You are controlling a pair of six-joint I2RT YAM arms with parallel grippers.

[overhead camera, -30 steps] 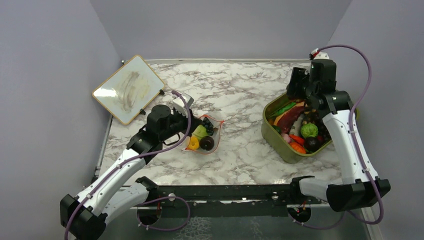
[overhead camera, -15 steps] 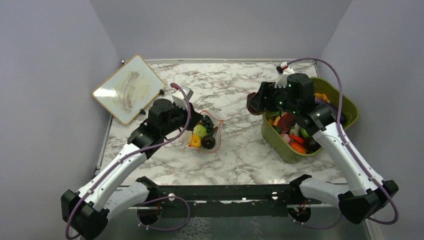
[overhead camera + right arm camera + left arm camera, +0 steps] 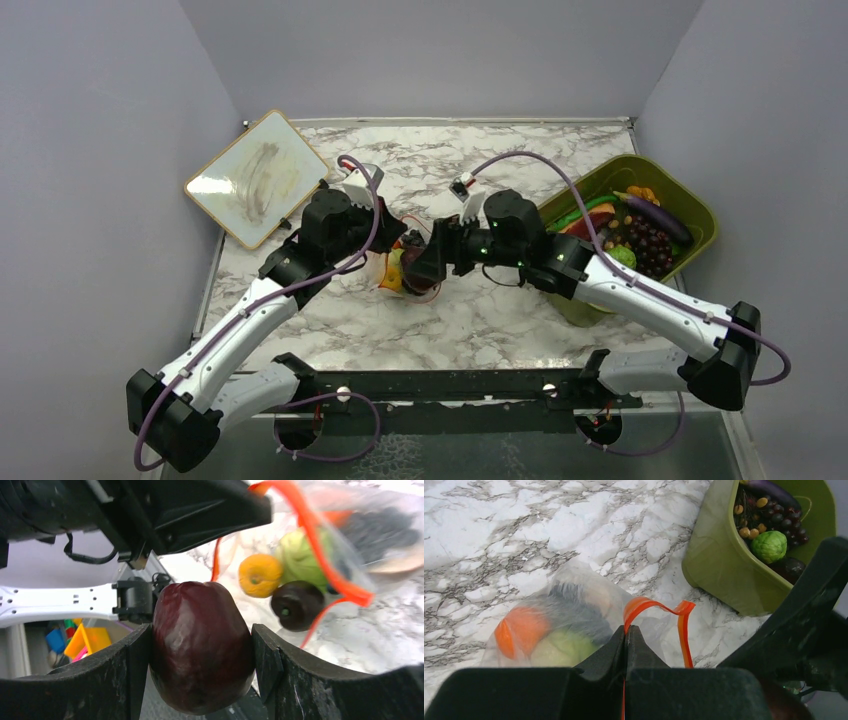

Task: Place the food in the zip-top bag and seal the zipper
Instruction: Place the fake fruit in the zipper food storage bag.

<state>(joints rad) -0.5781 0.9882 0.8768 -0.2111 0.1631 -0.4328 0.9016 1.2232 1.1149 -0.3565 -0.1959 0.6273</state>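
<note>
Pinching the zipper of the zip-top bag, my left gripper was clamped on that red-orange strip. The bag lay on the marble table, holding a green ball, an orange piece, a brown round piece and grapes. My right gripper clenched a dark red fruit just beside the bag's mouth.

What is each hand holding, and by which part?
Left hand pinches the clear crinkly plastic bag by its red-orange zipper strip; right hand clamps a glossy dark-red rounded toy fruit across its sides.
</note>
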